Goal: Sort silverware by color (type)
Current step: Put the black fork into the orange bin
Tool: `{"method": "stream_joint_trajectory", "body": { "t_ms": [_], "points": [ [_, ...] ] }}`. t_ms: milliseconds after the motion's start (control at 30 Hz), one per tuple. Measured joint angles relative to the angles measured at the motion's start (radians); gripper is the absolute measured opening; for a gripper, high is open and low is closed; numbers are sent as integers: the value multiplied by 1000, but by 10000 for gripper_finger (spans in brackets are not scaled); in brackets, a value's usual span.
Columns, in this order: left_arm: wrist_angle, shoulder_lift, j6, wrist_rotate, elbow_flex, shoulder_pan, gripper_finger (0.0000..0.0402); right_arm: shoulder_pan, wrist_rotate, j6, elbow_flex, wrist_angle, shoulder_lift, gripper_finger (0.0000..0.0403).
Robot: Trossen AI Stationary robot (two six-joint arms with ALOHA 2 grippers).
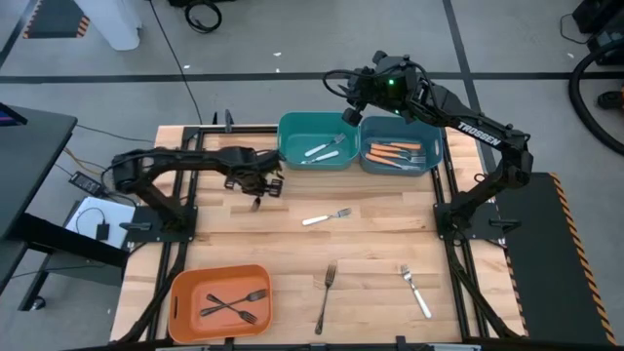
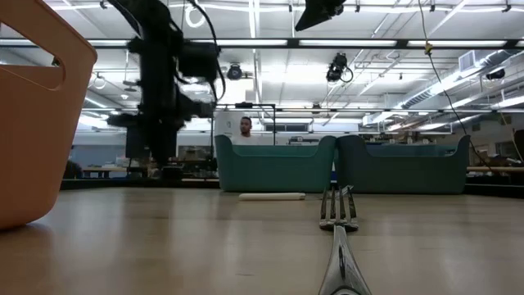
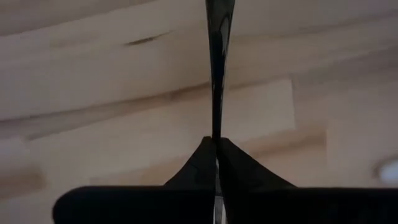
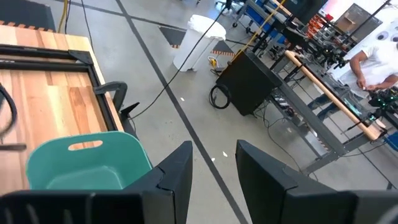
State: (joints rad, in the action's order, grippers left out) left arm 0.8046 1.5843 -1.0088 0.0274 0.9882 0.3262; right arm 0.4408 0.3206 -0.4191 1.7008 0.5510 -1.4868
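Note:
My left gripper (image 1: 258, 187) is over the table's left middle, shut on a dark fork (image 3: 215, 74) that shows edge-on in the left wrist view. My right gripper (image 4: 211, 163) is open and holds nothing, high over the far rim of the teal bins. On the table lie a white-handled fork (image 1: 327, 216) at the centre, a dark fork (image 1: 325, 297) near the front edge and another white-handled fork (image 1: 414, 291) to its right. In the low view the near dark fork (image 2: 339, 215) lies flat, tines away. My left gripper pinches the dark fork between its two fingertips (image 3: 200, 163), on a slim stretch of it (image 3: 215, 132). The fork runs straight on beyond the fingers, in line with them, toward the wooden table below. Whether its far end (image 3: 219, 15) touches the table, I cannot tell.
The left teal bin (image 1: 292, 132) holds white-handled forks and the right teal bin (image 1: 434, 136) orange-handled ones, both at the far edge. An orange bin (image 1: 185, 288) with dark forks sits at the near left corner. A person (image 2: 246, 127) stands beyond the table.

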Motion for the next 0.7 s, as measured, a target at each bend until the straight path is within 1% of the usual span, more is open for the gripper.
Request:
{"method": "stream_joint_trajectory", "body": {
  "t_ms": [67, 233, 400, 500, 600, 700],
  "points": [
    [63, -63, 0, -2, 1, -14, 11, 0, 0, 0, 0, 0, 0, 131],
    [196, -251, 8, -47, 1, -72, 10, 4, 0, -3, 0, 5, 0, 131],
    [217, -466, 71, -131, 5, -168, 10, 11, 0, -4, 0, 6, 0, 131],
    [209, -569, 67, -173, 30, -250, 9, 14, 0, -3, 0, 7, 0, 131],
    [216, -642, 41, -175, 70, -341, 9, 14, 1, -3, 0, 7, 0, 131],
    [225, -680, 0, -175, 108, -428, 9, 8, 1, 0, 0, 19, 0, 131]
  ]
}}
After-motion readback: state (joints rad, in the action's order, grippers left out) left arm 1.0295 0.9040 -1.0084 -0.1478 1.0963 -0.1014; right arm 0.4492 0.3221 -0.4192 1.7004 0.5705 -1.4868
